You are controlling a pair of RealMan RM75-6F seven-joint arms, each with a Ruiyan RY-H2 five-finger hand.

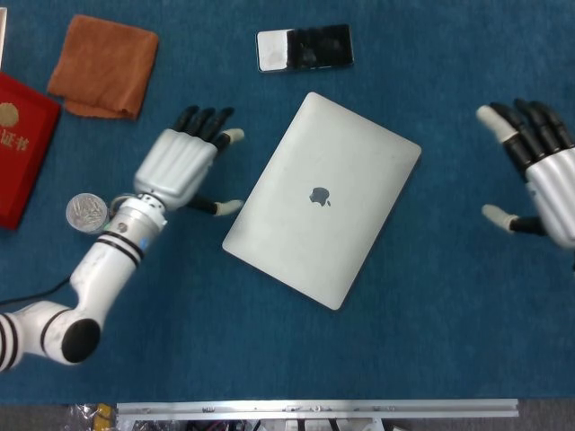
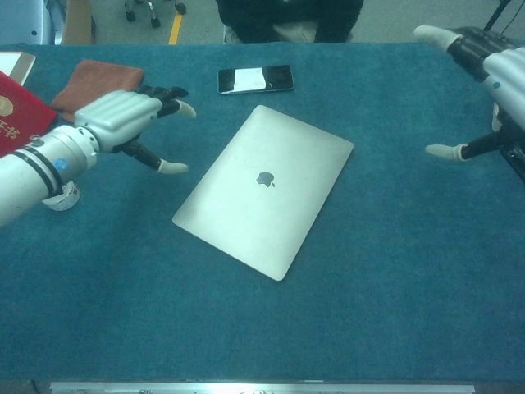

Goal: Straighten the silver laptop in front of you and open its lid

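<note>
1. The left hand (image 1: 175, 166) hovered just left of the silver laptop (image 1: 322, 198), apart from it. Its fingers (image 1: 205, 121) were spread and held nothing.
2. The right hand (image 1: 539, 175) hung well to the right of the laptop. Its fingers were likewise spread and it gripped nothing.
3. The laptop lay closed and flat near the middle of the blue table cover (image 1: 431, 314), lid logo up, skewed so that its corners, not its edges, pointed toward the robot.
4. Handling judgement: the laptop appeared rigid, thin and moderately heavy, with a smooth metal shell likely to slip under fingertips. It should slide on the cloth under a flat push against an edge or corner. A pair of opposed corners would suit rotation.
5. Handling judgement: the lid would probably need a fingertip under the front lip while the other hand steadied the base. Which long edge carried the hinge could not be told.
6. Count: one laptop, one smartphone (image 1: 304, 48) beyond it, one brown cloth (image 1: 104, 65), one red booklet (image 1: 22, 144) at the left edge, one small round clear tub (image 1: 88, 214) beside the left wrist, two hands.
</note>
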